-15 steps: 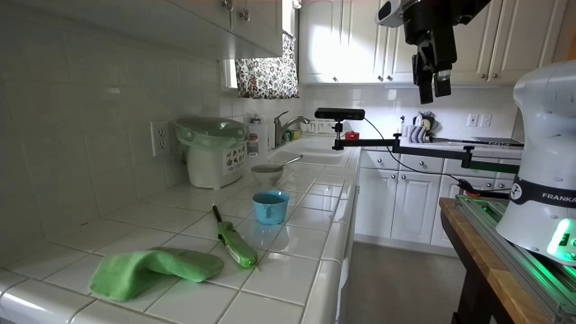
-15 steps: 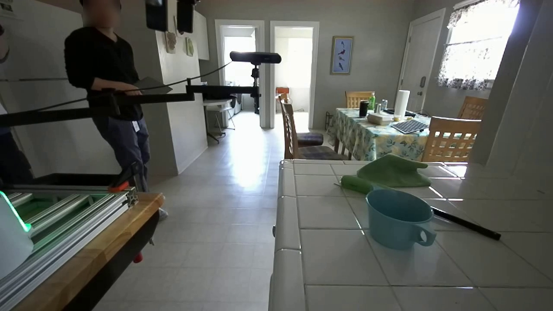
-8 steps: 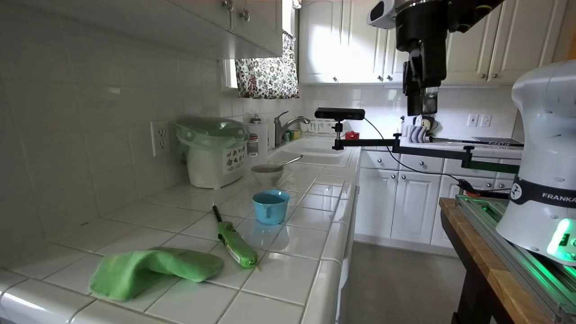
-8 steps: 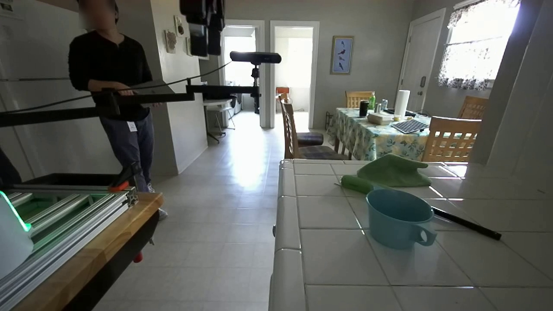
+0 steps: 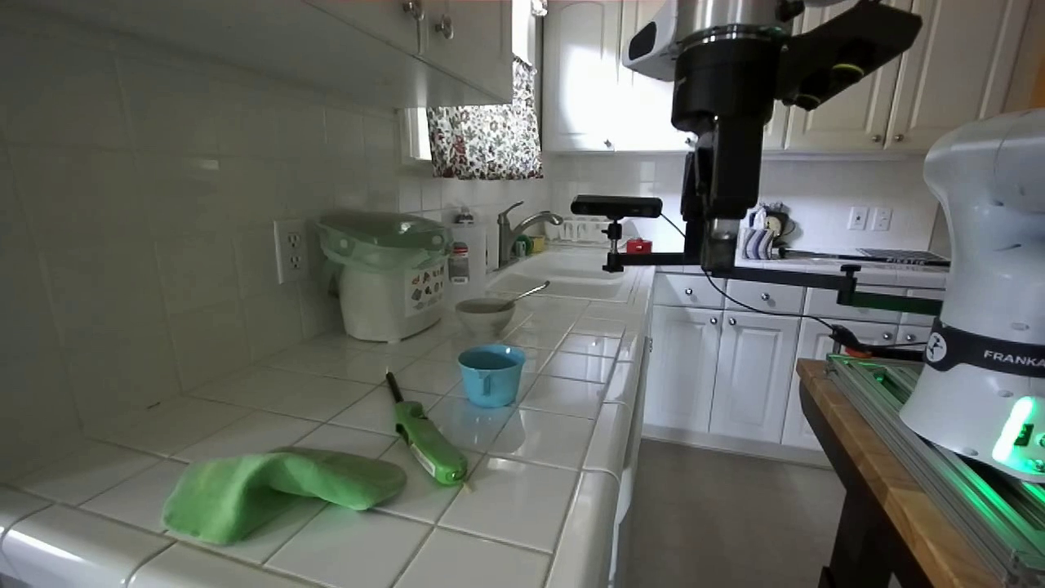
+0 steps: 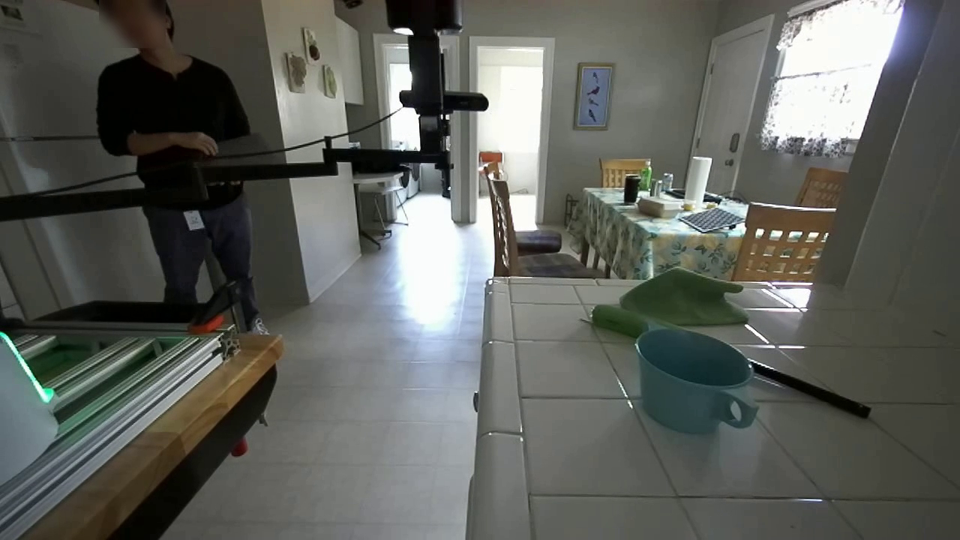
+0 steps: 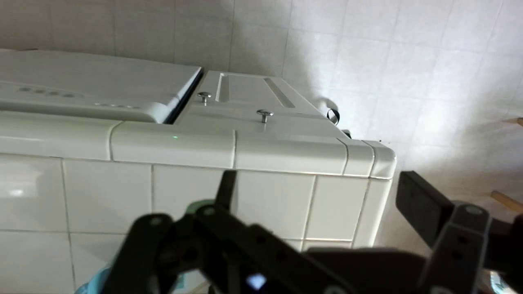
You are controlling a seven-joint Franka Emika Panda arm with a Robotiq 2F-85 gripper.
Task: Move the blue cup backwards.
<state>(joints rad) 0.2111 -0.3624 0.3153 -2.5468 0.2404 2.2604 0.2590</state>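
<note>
The light-blue cup (image 5: 491, 377) stands upright on the white tiled counter (image 5: 510, 510). In an exterior view, its handle shows on the near right side of the cup (image 6: 688, 386). In the wrist view, only a small part of the cup (image 7: 96, 281) shows at the lower left, behind the gripper. My gripper (image 5: 707, 255) hangs in the air, pointing down, above and to the left of the cup in that exterior view; it also shows at the top middle of an exterior view (image 6: 433, 139). The wrist view shows the gripper's fingers (image 7: 320, 179) wide apart with nothing between them.
A green lighter (image 5: 433, 447) and a green cloth (image 5: 282, 490) lie near the cup. A bowl with a spoon (image 5: 484, 314) and a white appliance (image 5: 384, 302) stand behind it. A camera on a black bar (image 5: 616, 207) is near the gripper. A person (image 6: 180, 112) stands farther off.
My gripper has come down and moved left in one exterior view, and down and right in the other. Its fingers' angle has turned. The cup has not moved. The person has shifted slightly.
</note>
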